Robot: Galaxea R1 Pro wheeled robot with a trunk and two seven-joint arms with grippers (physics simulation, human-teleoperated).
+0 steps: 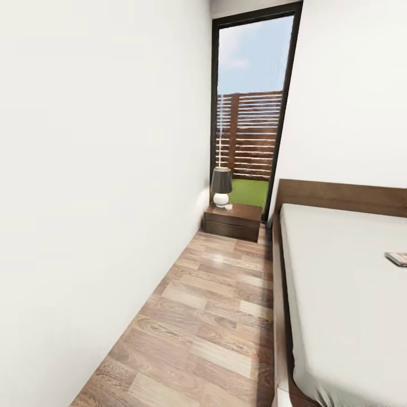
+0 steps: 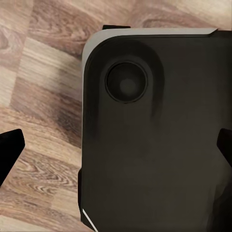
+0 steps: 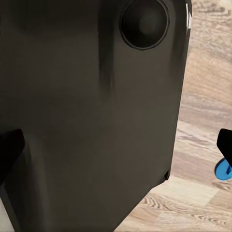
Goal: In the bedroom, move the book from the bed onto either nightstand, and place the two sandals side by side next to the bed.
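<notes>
The bed (image 1: pixel 339 299), with a dark wooden frame and off-white mattress, fills the right of the head view. The book (image 1: pixel 397 258) lies on the mattress, cut off by the picture's right edge. At the far end of the aisle beside the headboard stands a nightstand (image 1: pixel 246 213) of dark reddish wood. A bit of a bright blue sandal (image 3: pixel 223 170) shows on the floor in the right wrist view, partly behind a fingertip. My left gripper (image 2: pixel 116 152) and right gripper (image 3: pixel 116 150) hang over my dark base, both open and holding nothing.
A narrow strip of wood-plank floor (image 1: pixel 209 316) runs between the white wall (image 1: pixel 96 198) on the left and the bed frame. A dark-shaded lamp (image 1: pixel 221 185) stands on the nightstand. Behind it is a tall window (image 1: pixel 252 113) onto a fence and grass.
</notes>
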